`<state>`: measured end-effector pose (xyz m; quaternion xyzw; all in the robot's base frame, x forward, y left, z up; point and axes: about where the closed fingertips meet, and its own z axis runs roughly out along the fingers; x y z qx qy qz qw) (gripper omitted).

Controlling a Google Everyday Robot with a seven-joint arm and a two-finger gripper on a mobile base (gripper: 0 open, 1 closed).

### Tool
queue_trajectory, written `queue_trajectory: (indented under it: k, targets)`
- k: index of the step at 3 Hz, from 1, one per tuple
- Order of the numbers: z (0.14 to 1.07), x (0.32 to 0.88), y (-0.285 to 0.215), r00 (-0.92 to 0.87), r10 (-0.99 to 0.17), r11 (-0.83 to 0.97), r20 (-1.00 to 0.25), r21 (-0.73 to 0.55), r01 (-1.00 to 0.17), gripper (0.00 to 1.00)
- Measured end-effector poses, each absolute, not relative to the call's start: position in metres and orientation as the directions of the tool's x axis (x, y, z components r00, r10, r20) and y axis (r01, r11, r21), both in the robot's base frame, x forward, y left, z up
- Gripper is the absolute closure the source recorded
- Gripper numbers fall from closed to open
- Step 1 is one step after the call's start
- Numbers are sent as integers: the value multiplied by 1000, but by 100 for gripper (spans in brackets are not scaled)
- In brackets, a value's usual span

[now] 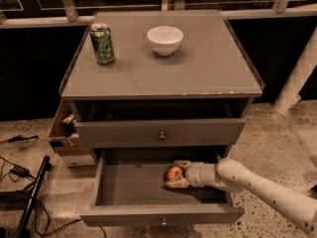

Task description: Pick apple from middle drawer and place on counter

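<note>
The red apple [174, 173] lies in the open middle drawer [129, 185], right of its centre. My gripper [177, 174] reaches in from the right on a white arm, with one finger behind the apple and one in front of it, so the apple sits between them. The counter [198, 68] above is the flat grey cabinet top.
A green can [102, 43] stands at the counter's back left and a white bowl [165, 39] at the back middle. A closed knobbed drawer front [161, 133] sits above the open drawer. A cardboard box [64, 133] and cables lie on the floor to the left.
</note>
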<state>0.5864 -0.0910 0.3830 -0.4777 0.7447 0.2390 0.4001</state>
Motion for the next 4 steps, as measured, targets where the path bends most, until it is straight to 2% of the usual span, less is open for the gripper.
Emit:
queue_trajectory:
  k: [1,2,3,4]
  targets:
    - [383,586,-91,-224,-520,429,-824,-26,-903,62]
    - [383,586,-91,-224,-520,429,-824,-26,-903,93]
    - [383,586,-91,-223,-520,429,-824,-26,-903,100]
    - [394,580,-86,-206,-517,404,-831,-24,-914,100]
